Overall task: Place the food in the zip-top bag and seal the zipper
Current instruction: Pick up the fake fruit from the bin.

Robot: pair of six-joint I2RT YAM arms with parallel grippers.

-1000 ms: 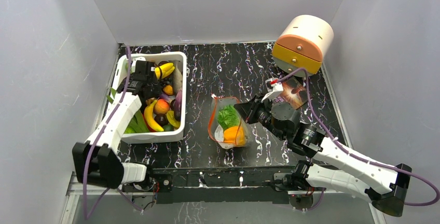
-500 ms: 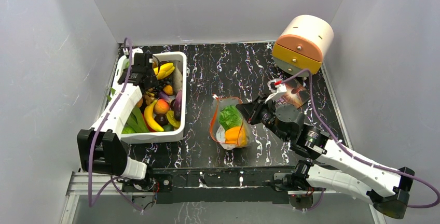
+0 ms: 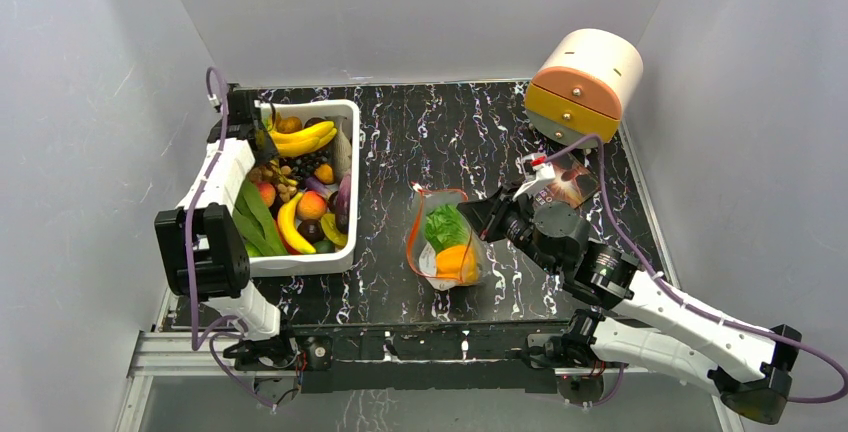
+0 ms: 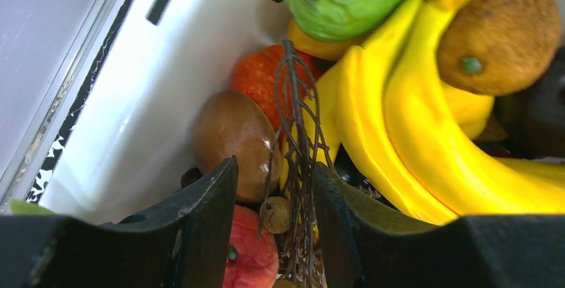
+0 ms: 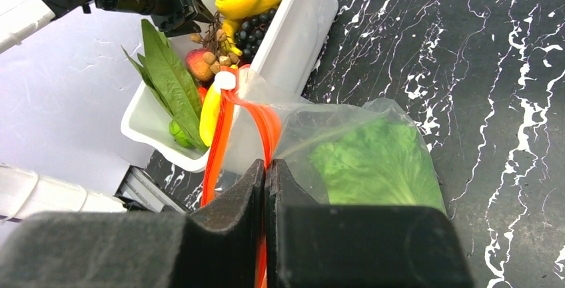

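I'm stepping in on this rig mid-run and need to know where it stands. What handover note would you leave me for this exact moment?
Left gripper: jaws open, straddling a brown stem in the white tub.
Right gripper: shut on the zip-top bag at its zipper, mouth open.
Done: lettuce and an orange piece are in the bag.
Left: bananas and other food lie in the tub; zipper unsealed.

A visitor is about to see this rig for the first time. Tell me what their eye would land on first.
The white tub at the left stands out, heaped with bright toy food, the yellow bananas loudest of all. In the middle sits the clear zip-top bag holding green lettuce, its red-orange zipper pinched in the shut right gripper.
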